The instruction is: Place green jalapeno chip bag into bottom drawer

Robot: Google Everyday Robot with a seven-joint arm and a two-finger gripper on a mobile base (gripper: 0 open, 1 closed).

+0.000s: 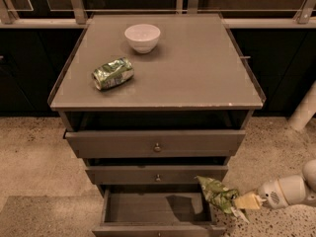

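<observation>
The green jalapeno chip bag (216, 192) is crumpled green foil with a pale sealed edge. My gripper (243, 202) comes in from the lower right and is shut on the bag's right end. It holds the bag in the air over the right front corner of the bottom drawer (156, 209). That drawer is pulled open, and the part of its inside that shows is dark and bare.
A white bowl (142, 36) and a crushed green-and-white can (113, 73) sit on the cabinet top (197, 68). The two upper drawers (156, 143) with round knobs are slightly ajar. Speckled floor lies around the cabinet. A pale post (303, 111) stands at right.
</observation>
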